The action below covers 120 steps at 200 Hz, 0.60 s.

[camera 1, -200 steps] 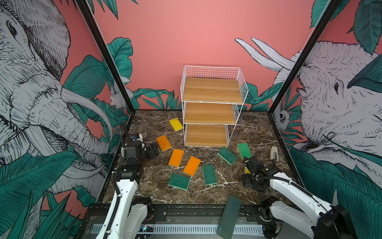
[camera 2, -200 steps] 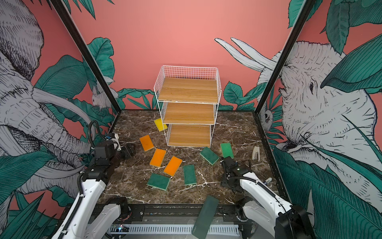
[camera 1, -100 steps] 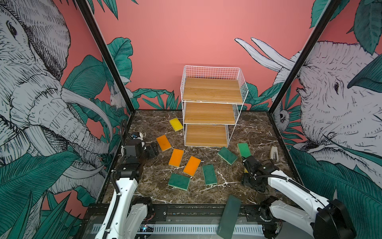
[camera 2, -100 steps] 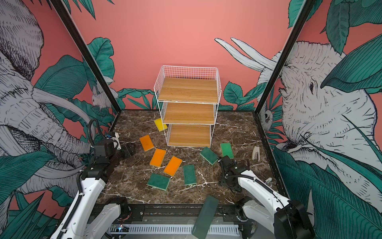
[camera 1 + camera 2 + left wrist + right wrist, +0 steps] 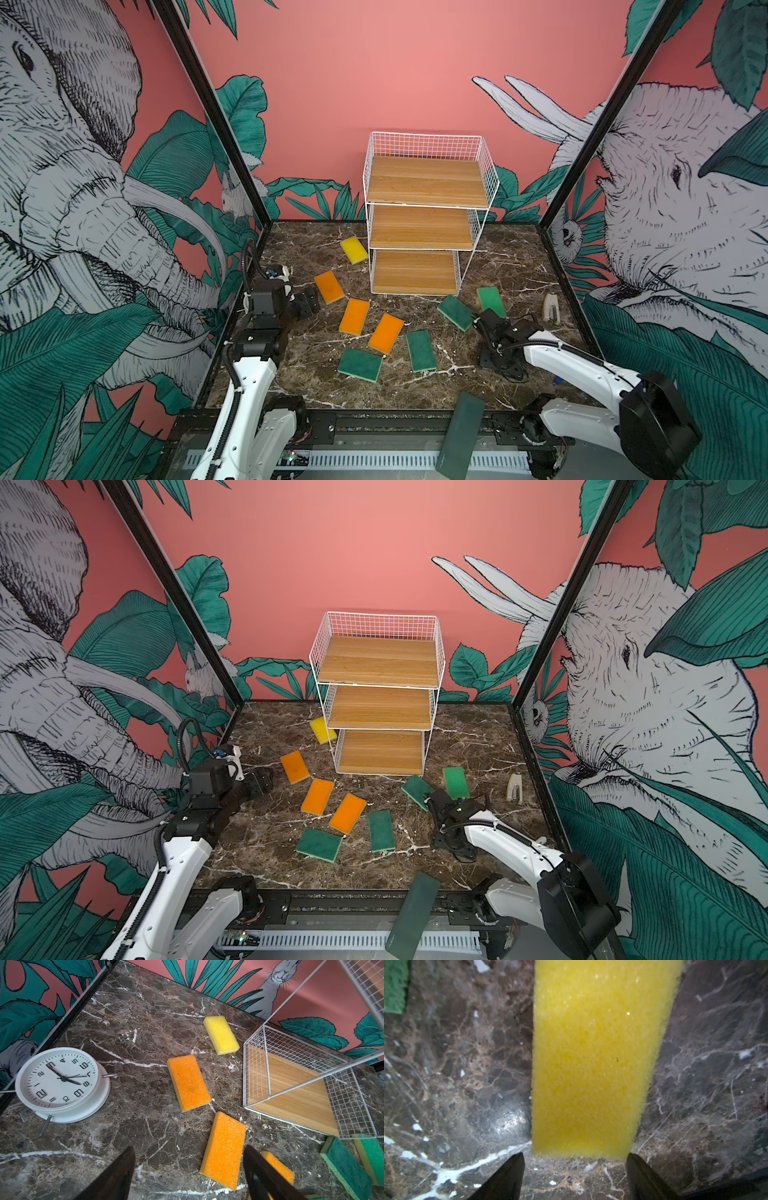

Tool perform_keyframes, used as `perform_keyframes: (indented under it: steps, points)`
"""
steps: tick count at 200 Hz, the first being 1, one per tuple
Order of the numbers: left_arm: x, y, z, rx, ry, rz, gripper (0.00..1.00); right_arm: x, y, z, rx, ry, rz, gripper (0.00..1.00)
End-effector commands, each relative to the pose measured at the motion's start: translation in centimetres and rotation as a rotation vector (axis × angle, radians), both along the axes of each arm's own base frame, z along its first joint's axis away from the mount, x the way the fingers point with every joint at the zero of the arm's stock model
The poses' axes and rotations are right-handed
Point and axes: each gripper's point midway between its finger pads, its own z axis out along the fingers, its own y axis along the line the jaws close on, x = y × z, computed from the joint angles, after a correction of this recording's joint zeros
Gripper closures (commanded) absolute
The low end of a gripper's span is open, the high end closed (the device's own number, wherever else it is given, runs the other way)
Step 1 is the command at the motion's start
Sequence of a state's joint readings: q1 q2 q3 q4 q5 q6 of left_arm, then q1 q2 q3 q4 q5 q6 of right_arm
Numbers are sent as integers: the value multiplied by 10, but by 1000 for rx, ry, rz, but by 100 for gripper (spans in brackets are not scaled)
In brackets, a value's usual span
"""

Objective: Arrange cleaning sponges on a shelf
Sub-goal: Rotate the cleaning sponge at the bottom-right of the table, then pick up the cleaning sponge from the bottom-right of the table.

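Barely begun: hovers with right pincer [image 5: 574,1159] spread wide and empty, just short of a yellow sponge [image 5: 598,1059].

Shows that sponge lying flat on the counter [image 5: 456,1084], its near end close to the two tips and apparently untouched. Holds left pincer [image 5: 189,1147] equally apart, gripping nothing, aimed down toward three orange sponges [image 5: 188,1082]. Finds four green sponges [image 5: 360,364] and a second yellow sponge [image 5: 354,249] loose on the counter too, the latter just beside the shelf [image 5: 424,226]. Leaves all three boards bare, so every sponge awaits placing: nine, judging by what is visible. Stretches the left arm forward along the left wall. Folds the right arm with its wrist tipped steeply down, close to two of the green sponges.
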<state>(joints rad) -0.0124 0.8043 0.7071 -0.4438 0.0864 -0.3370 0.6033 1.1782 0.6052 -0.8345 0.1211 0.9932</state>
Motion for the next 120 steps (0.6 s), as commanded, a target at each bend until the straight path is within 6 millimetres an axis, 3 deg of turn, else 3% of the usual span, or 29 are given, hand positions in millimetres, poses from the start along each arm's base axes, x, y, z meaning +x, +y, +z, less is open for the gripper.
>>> perform_keyframes:
  steps: [1,31,62,120]
  points:
    - [4,-7,11,1,-15,-46,16,6,-4,1,-30,-66,-101,20]
    - [9,-14,11,-23,-11,-80,16,15,-10,9,-79,-110,-126,17]
    - [12,-18,12,-37,-8,-95,15,17,-5,2,-47,-127,-179,15]
    - [15,-18,11,-38,16,-95,14,9,-18,-2,-42,-157,-221,10]
